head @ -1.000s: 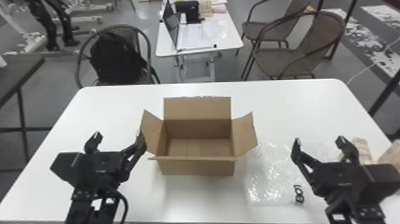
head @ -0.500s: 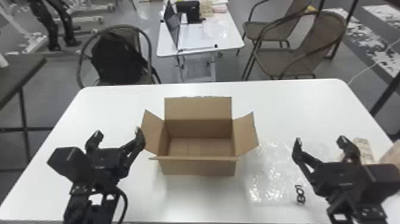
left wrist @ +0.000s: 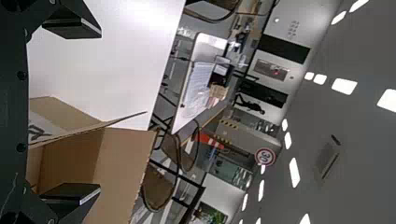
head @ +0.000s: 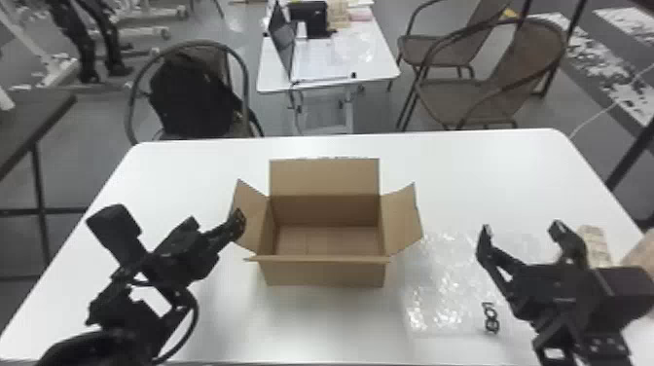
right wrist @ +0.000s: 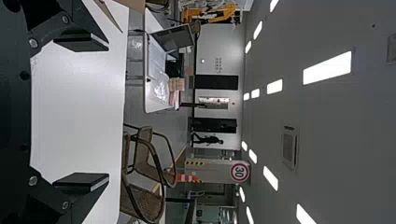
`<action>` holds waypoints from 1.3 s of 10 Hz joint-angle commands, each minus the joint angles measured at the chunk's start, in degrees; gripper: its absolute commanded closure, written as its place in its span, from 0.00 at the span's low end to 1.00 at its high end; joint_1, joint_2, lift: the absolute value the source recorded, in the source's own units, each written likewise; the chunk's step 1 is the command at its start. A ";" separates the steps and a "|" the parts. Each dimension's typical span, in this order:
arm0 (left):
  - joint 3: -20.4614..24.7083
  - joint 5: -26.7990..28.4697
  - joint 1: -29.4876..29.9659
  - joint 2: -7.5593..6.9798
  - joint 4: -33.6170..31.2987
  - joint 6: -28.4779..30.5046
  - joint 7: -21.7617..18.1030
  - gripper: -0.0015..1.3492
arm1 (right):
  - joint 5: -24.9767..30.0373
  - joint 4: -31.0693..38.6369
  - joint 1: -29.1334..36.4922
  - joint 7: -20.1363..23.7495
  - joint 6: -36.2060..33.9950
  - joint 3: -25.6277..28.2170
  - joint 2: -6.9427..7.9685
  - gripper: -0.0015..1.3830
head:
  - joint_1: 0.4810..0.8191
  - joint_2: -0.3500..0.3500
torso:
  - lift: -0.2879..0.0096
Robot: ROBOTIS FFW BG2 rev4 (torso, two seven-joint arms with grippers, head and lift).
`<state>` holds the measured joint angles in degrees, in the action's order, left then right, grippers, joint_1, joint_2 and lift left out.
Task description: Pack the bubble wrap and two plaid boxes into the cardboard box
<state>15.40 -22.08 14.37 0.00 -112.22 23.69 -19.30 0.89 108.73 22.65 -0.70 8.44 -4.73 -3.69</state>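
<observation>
In the head view the open cardboard box [head: 323,272] stands mid-table, its inside bare and its flaps spread. My left gripper [head: 214,224] is beside the box's left flap; in the left wrist view that gripper [left wrist: 77,112] is open, with the box [left wrist: 116,168] beyond its fingers. Over the table's right part, my right gripper [head: 523,228] is open and holds nothing; the right wrist view shows that gripper [right wrist: 86,112] with its fingers wide apart. Clear bubble wrap [head: 438,292] lies flat between box and right gripper. A plaid box [head: 594,243] is partly hidden behind the right gripper.
Another brown object [head: 641,255] shows at the right edge, behind the right arm. The white table [head: 194,170] has chairs [head: 491,92] and a smaller table with a laptop [head: 282,41] beyond its far edge.
My left gripper has turned and shifted rightward, from the table's left part toward the box's left flap. The right arm, the box and the bubble wrap keep their places.
</observation>
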 commanded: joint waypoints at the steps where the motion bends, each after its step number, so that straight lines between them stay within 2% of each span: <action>1: 1.13 -0.95 -1.19 0.15 -0.02 5.49 -1.00 0.10 | -0.01 -0.10 -0.07 0.00 0.00 -0.02 0.00 0.21 | 0.63 0.64 | 0.60; 4: 1.48 -1.65 -2.07 0.15 -0.02 8.56 -1.62 0.10 | -0.10 -0.18 -0.24 0.00 0.00 -0.02 -0.09 0.21 | 0.63 0.63 | 0.60; 7: 1.22 -0.86 -2.86 0.15 0.07 8.56 -2.06 0.10 | -0.71 -0.45 -0.59 0.00 0.00 -0.37 -0.79 0.21 | 0.63 0.61 | 0.60; 8: 1.30 -0.16 -3.03 0.15 0.07 8.47 -2.58 0.14 | -0.80 -0.45 -0.68 0.00 0.00 -0.46 -0.88 0.21 | 0.63 0.61 | 0.60; 9: 1.30 0.10 -2.95 0.15 0.07 7.86 -2.93 0.44 | -0.98 -0.54 -0.68 0.00 0.00 -0.46 -0.88 0.21 | 0.63 0.61 | 0.60; 10: 1.22 0.28 -2.77 0.15 0.07 7.07 -2.93 0.82 | -0.98 -0.54 -0.59 0.00 0.00 -0.46 -0.97 0.21 | 0.63 0.61 | 0.60; 11: 1.30 0.45 -2.60 0.15 0.07 6.63 -2.85 0.90 | -1.06 -0.54 -0.59 0.00 0.00 -0.46 -0.97 0.21 | 0.63 0.62 | 0.60; 13: 1.48 0.54 -2.42 0.15 0.07 6.19 -3.02 0.90 | -1.15 -0.54 -0.59 0.00 -0.09 -0.55 -1.06 0.21 | 0.63 0.62 | 0.60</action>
<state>16.84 -21.55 11.93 0.00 -112.12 29.95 -22.31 -0.26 108.19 22.06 -0.70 8.43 -5.20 -4.74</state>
